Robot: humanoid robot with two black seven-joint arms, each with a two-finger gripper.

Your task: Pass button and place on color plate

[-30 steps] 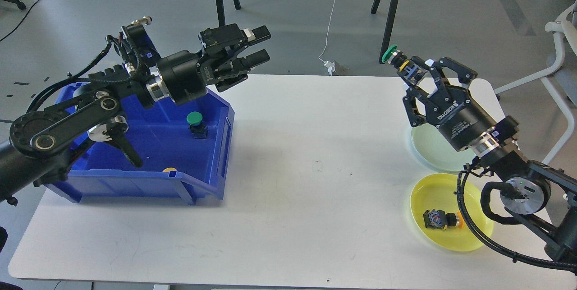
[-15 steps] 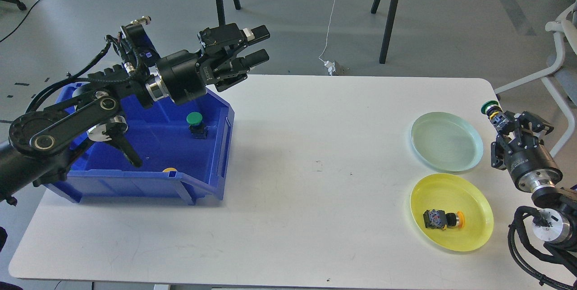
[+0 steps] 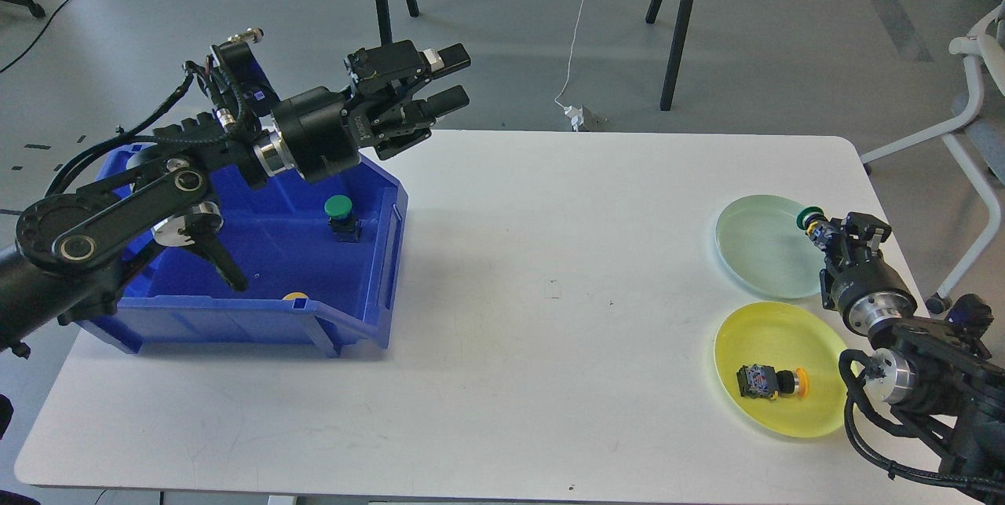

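Right claw (image 3: 826, 232) grips the green button (image 3: 809, 218) at the right rim of the pale green plate (image 3: 758, 250) — better to carry it left over the centre, lower it, then release. Left claw (image 3: 446, 79) is wide, holding nothing.

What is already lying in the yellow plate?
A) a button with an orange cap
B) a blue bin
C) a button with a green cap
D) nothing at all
A: a small dark button with an orange cap lies on its side in the yellow plate, while the green-capped button is held by the right gripper at the rim of the pale green plate.
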